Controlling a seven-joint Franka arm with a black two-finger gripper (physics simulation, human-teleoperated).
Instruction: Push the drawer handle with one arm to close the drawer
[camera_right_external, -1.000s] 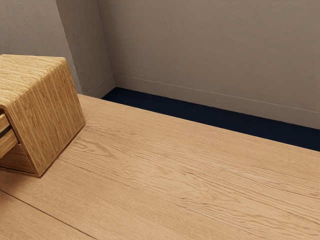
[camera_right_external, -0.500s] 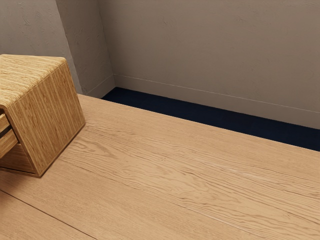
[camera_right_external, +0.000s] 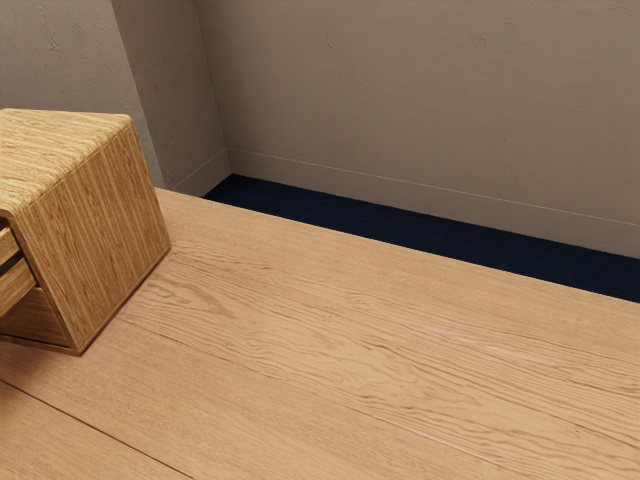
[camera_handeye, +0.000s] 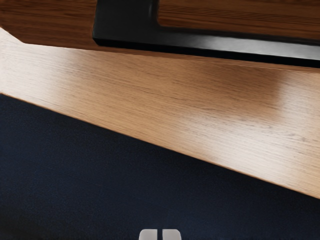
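At the exterior view's left edge stands a wooden cabinet, with part of a drawer sticking out of its front side. A black handle crosses the upper part of the wrist view, mounted on a brown wooden drawer front. My gripper is shut, its two light fingertips side by side with a thin dark line between them and nothing held. A visible space separates the fingertips from the handle in that view; whether they differ in height I cannot tell.
The light wooden table extends from the cabinet toward the exterior view's right. In the wrist view, the table's edge runs diagonally, with dark blue floor beyond it. Grey walls rise behind the table.
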